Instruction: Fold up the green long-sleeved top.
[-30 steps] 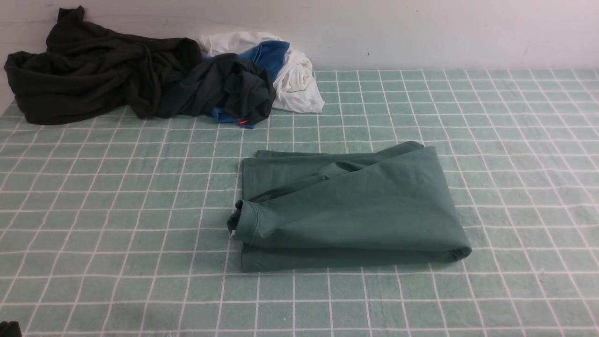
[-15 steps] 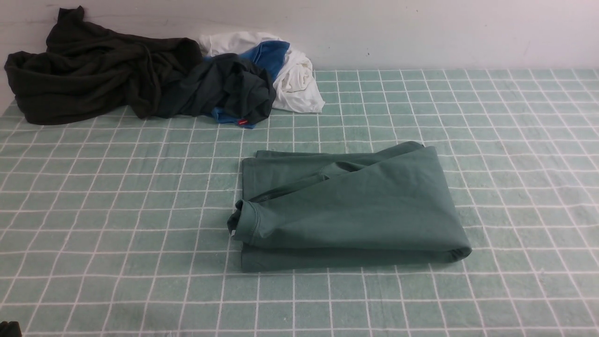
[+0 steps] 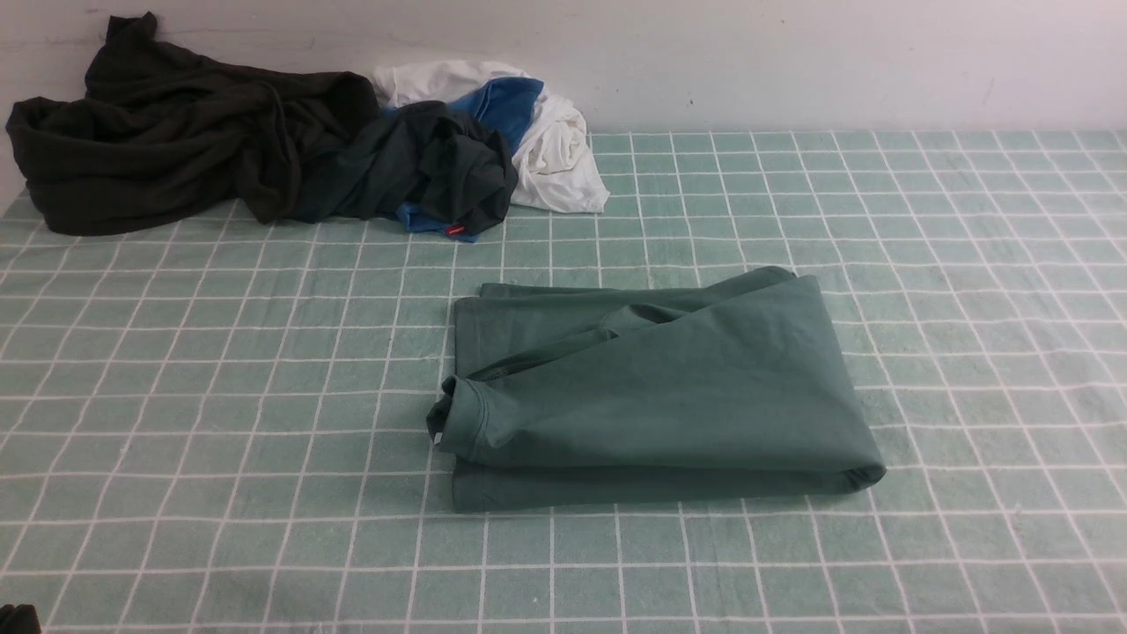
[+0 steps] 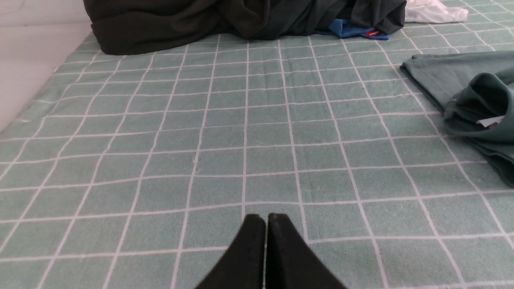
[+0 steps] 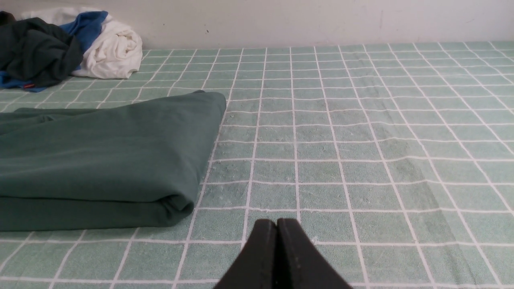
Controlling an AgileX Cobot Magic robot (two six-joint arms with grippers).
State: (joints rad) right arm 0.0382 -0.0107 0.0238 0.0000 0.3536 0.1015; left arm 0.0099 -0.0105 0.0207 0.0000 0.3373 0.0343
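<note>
The green long-sleeved top (image 3: 651, 396) lies folded into a compact rectangle in the middle of the checked cloth, its cuffed end and white label at the left side (image 4: 482, 116). It also lies in the left part of the right wrist view (image 5: 100, 160). My left gripper (image 4: 266, 218) is shut, empty, low over bare cloth well away from the top. My right gripper (image 5: 277, 222) is shut too, holding nothing, well in front of the top, up above the table. Neither gripper shows in the front view, apart from a dark bit at the lower left corner (image 3: 18, 618).
A heap of clothes sits at the back left against the wall: a very dark garment (image 3: 176, 132), a dark green-black one (image 3: 423, 167), blue fabric (image 3: 506, 101) and white fabric (image 3: 555, 150). The green checked cloth (image 3: 968, 308) covers the table up to the white wall.
</note>
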